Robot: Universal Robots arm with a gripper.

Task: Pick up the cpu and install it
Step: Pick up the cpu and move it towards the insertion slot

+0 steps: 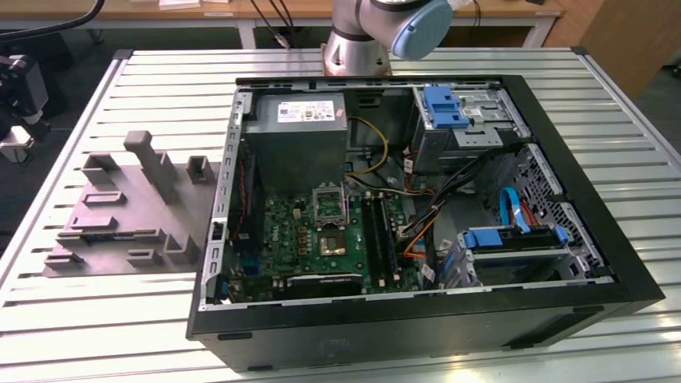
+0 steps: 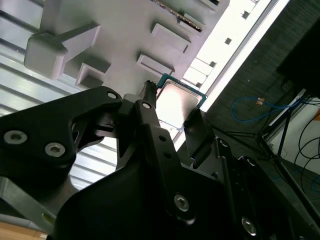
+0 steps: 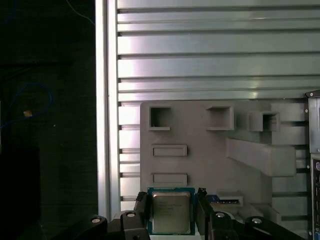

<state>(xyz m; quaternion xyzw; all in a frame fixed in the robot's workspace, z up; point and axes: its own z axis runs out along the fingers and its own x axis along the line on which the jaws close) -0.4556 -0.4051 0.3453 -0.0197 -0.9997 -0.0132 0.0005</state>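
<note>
The cpu (image 3: 171, 212), a small square chip with a pale metal top and a teal rim, sits between my gripper's (image 3: 171, 202) two black fingers (image 3: 141, 206), which press on its opposite edges. In the second wrist view the cpu (image 2: 177, 102) is clamped the same way in the gripper (image 2: 172, 106). It hangs well above the grey moulded tray (image 3: 210, 155), apart from it. The green motherboard (image 1: 314, 235) lies inside the open computer case (image 1: 426, 311), with the silver socket frame (image 1: 330, 203) standing up above the socket (image 1: 332, 242).
The grey tray (image 1: 117, 215) with upright posts lies on the slatted metal table (image 1: 96, 319) at the exterior view's left of the case. The arm's base (image 1: 368, 32) stands behind the case. Cables, a power supply (image 1: 303, 120) and blue drive bays crowd the case.
</note>
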